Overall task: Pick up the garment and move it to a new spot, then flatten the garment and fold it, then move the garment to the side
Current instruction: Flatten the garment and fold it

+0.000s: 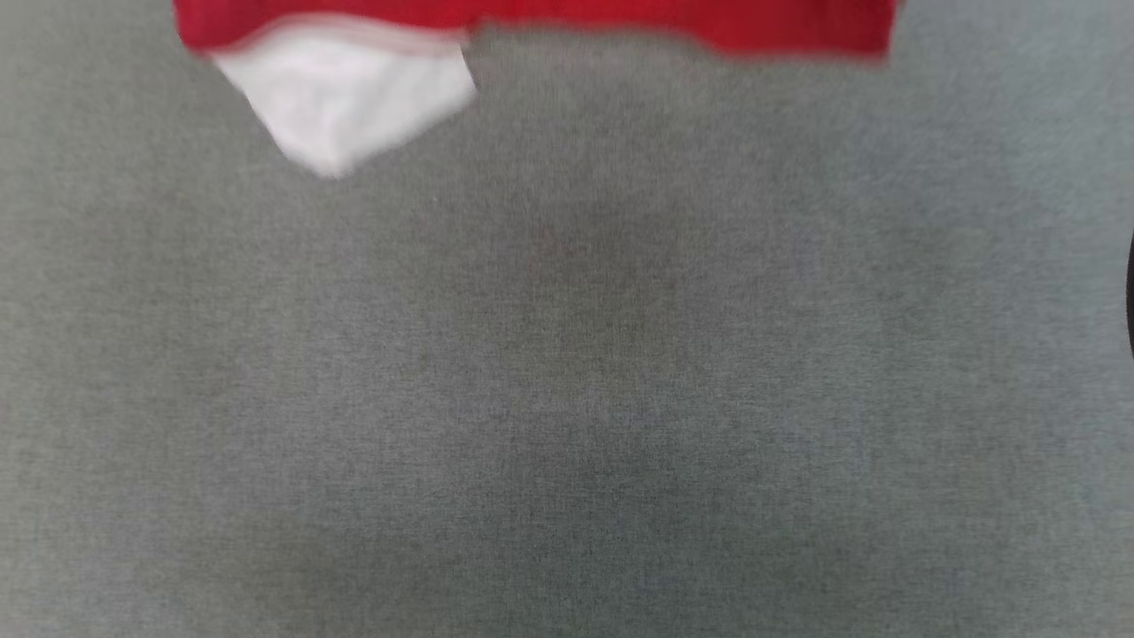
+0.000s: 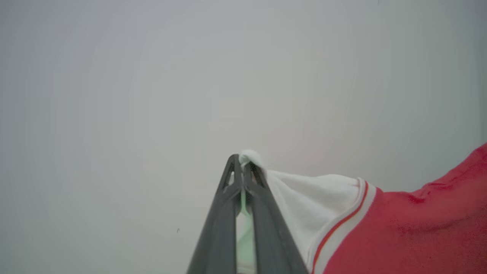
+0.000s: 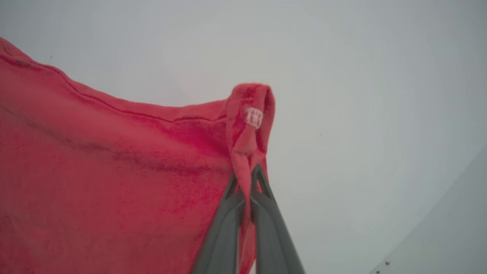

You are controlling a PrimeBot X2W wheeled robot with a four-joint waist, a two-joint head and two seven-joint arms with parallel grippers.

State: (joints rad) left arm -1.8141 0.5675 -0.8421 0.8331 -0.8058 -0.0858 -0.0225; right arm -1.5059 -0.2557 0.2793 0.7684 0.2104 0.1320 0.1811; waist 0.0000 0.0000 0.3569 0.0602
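The grey surface [image 1: 567,372] spreads out below you in the head view, soft and blurred. At the top edge of that view you have the red shirt [image 1: 620,22] as a wide band across the middle, with grey on both sides, and you cannot tell there whether it touches the surface. Its white sleeve panel [image 1: 345,97] hangs down in a point from the band's left end.

In the left wrist view, your left hand [image 2: 242,163] has its two dark fingers pressed together on the very tip of the white sleeve, a small bunch of cloth poking out past the fingertips. From there the sleeve runs off to the right into the red body, across the red-and-white striped trim [image 2: 342,224].

In the right wrist view, your right hand [image 3: 246,171] is clamped on a gathered fold of the red cloth, which stands up above the fingertips. The rest of the shirt stretches away to that view's left. A small white mark [image 3: 254,117] sits on the pinched fold, too blurred to read
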